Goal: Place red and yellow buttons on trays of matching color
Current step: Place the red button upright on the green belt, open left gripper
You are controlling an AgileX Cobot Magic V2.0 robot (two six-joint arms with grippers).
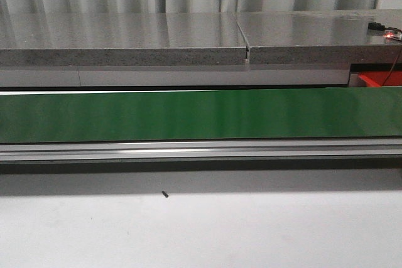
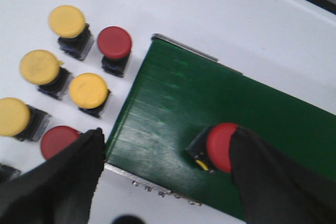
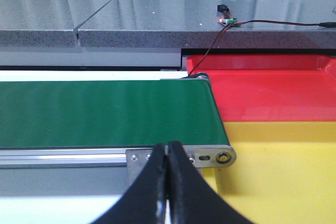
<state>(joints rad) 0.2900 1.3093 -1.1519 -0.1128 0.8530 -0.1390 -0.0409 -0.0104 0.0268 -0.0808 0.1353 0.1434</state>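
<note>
Left fingers (image 2: 163, 166) spread wide over green belt (image 2: 210, 108), red button (image 2: 221, 147) upright on the belt below one finger, yellow buttons (image 2: 89, 90) on white worktop (image 2: 220, 19), right fingers (image 3: 168, 182) pressed together empty, red tray (image 3: 273, 95) beside yellow tray (image 3: 283, 171) past the belt end, no legible writing

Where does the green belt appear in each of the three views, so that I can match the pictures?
Front view: the green belt crosses the whole picture as a wide band, from edge to edge.
Left wrist view: one end of it shows, with a red button standing on it.
Right wrist view: its other end shows, beside the red tray and the yellow tray.
Shared landmark: the belt itself, seen in all three views.
</note>
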